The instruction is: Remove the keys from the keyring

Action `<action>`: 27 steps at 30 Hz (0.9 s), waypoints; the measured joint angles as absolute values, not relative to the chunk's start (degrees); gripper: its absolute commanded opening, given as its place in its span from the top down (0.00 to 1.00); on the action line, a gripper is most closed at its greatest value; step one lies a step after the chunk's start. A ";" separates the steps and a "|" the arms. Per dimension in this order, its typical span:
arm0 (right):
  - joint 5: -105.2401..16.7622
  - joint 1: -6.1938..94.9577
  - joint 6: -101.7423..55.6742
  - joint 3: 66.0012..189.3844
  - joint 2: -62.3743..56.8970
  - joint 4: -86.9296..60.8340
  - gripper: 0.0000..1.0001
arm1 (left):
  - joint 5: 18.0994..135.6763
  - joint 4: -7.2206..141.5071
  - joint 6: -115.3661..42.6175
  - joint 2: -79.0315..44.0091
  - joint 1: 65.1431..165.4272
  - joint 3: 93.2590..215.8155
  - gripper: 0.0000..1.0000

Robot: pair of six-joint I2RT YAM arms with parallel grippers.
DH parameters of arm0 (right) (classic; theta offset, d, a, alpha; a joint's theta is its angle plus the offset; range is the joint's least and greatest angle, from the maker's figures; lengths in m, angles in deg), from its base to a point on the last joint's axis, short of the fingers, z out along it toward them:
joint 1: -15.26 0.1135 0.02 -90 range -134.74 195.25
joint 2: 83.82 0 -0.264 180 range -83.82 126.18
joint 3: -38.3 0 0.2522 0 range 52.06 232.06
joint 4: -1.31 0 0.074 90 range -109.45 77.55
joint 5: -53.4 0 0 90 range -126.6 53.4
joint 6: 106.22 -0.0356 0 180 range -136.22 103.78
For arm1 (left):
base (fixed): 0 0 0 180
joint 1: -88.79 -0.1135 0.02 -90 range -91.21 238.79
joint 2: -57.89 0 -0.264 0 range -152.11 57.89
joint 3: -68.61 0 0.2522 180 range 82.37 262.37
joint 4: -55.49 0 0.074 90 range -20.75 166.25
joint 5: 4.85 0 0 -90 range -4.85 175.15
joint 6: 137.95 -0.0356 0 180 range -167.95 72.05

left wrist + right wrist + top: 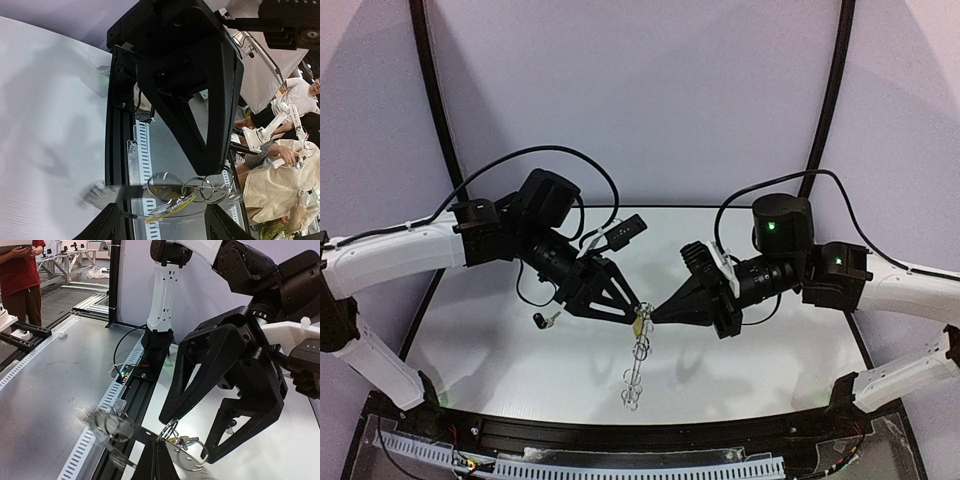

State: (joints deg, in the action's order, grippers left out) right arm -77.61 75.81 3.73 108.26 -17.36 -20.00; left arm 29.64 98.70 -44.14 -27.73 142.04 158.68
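Observation:
The keyring hangs as a chain of silver wire loops above the table, between both grippers. My right gripper is shut on its top loop, fingers pressed together. My left gripper is open, its jaws wide apart around the rings. One of its fingers touches the top loop with its tip. The yellow-headed key dangles from the loops, just below the fingertips. The black-headed key lies loose on the white table, left of the grippers.
The white table ends in a black rail at the near edge. A black cable loops under the left wrist. People and other rigs show beyond the table.

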 measured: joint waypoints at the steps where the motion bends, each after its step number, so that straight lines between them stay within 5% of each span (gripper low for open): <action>1: -77.59 75.81 3.90 108.48 -17.17 -20.00 1.00 | 29.42 98.70 -44.40 -27.82 142.04 158.68 0.43; 20: -76.48 75.81 4.60 109.95 -14.81 -17.99 1.00 | 25.80 91.31 -42.00 -27.75 142.04 154.75 0.68; 24: -75.58 75.81 4.84 110.52 -14.59 -17.80 1.00 | 25.84 91.27 -42.44 -27.82 142.04 154.75 0.92; 27: -74.99 75.81 4.93 110.54 -14.59 -17.69 1.00 | 25.91 91.22 -42.70 -27.82 142.04 154.75 0.99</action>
State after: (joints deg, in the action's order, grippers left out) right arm -74.99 75.81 4.93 110.54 -14.59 -17.69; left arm 25.91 91.22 -42.70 -27.82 142.04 154.75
